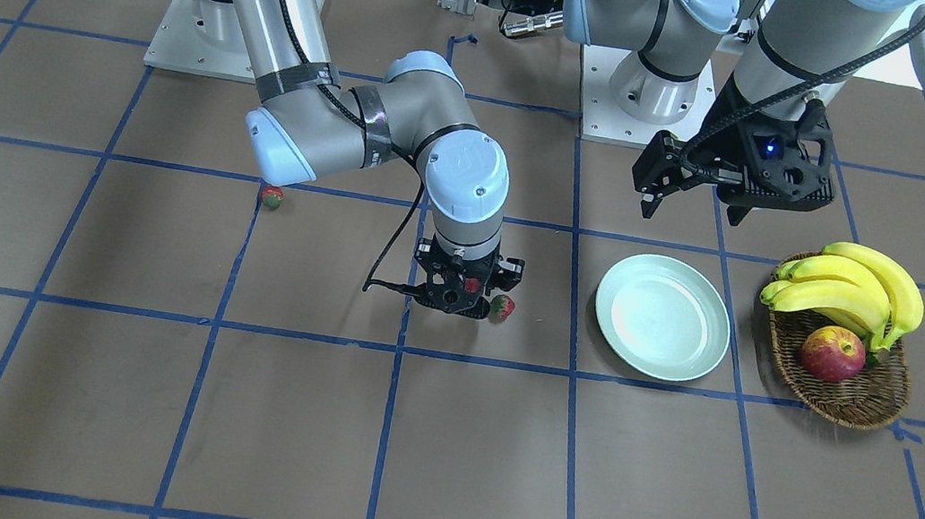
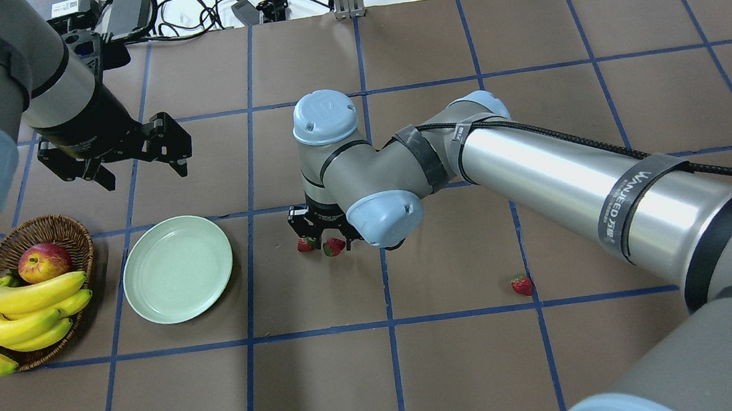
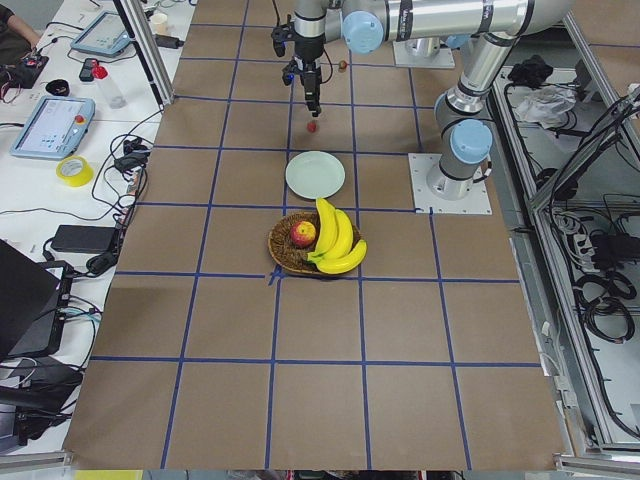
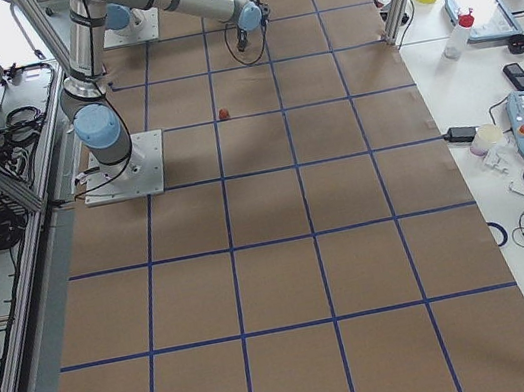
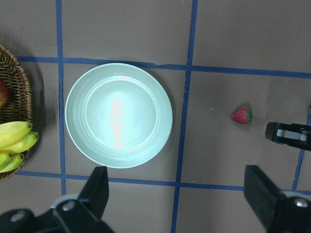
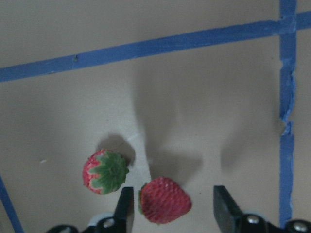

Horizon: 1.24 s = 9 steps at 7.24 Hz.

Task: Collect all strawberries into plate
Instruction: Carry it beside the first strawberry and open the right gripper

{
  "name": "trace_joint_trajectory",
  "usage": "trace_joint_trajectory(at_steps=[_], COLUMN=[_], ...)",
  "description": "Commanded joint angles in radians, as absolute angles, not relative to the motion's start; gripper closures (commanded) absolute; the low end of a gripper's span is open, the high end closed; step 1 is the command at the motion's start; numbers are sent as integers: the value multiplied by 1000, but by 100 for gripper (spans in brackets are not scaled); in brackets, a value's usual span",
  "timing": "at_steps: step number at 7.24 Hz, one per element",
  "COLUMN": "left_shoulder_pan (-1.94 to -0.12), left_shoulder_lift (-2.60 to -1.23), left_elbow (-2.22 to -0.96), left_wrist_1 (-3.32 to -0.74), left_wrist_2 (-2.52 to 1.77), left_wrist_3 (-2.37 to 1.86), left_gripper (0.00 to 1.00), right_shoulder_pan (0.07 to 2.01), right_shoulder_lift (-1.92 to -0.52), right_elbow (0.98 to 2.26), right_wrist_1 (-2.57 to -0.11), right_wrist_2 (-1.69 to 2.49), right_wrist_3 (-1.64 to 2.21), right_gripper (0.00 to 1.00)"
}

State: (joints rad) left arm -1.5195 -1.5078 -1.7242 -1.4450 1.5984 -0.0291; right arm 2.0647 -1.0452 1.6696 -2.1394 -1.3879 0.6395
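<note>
- Strawberries, three small red berries with green leafy caps, all lie on the brown tabletop (image 1: 224,407) with its blue tape grid, outside the plate.
- One strawberry (image 6: 164,200) lies between the right arm's fingers (image 6: 126,211), which point straight down, close to the tabletop. The fingers stand apart on either side of the berry, one close against it and the other with a clear gap, so they are not clamped on it.
- A second strawberry (image 6: 105,171) lies just beside the first, outside the fingers, on the side toward the plate. Its green cap is turned up to the wrist camera.
- The third strawberry (image 1: 272,197) lies alone near a blue tape line, well apart from the other two. It is on the side of the right arm away from the plate.
- The round, shallow, pale mint-green plate (image 1: 663,317) sits flat on the tabletop between the pair of strawberries and the basket.
- The left arm's fingers (image 5: 98,187) hang above the tabletop near the plate, spread wide, with nothing held between them.
- A brown wicker basket (image 1: 850,400) stands just beside the plate, on the side away from the strawberries. A bunch of yellow bananas (image 1: 857,288) and a red-yellow apple (image 1: 832,354) lie in it.
</note>
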Motion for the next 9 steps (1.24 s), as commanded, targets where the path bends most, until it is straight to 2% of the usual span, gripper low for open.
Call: trace_joint_trajectory(at_steps=[1,4,5,8,9], left_shoulder_pan=[-1519,-1520,-1520,-1520,-1520], left_shoulder_lift=[-1508,-1508,-1508,-1508,-1508], left_elbow=[-1724,-1724,-1724,-1724,-1724], left_wrist_1=[-1445,-1445,-1445,-1443,-1443], left_wrist_2=[1598,1597,1597,1598,1598], left_wrist_3=[-29,-28,-28,-28,-28], left_gripper=[0,0,0,0,0], right_shoulder_pan=[2060,1920,1857,1717,1688], right_shoulder_lift=[-1080,-1227,-1270,-1438,-1446], right_elbow=[1674,1724,1783,2075,2144], right_wrist_1=[-2129,-2013,-2014,-2109,-2159], right_wrist_2=[-1405,-1572,-1575,-1621,-1653], right_wrist_3=[631,436,372,191,172], right_gripper=[0,0,0,0,0])
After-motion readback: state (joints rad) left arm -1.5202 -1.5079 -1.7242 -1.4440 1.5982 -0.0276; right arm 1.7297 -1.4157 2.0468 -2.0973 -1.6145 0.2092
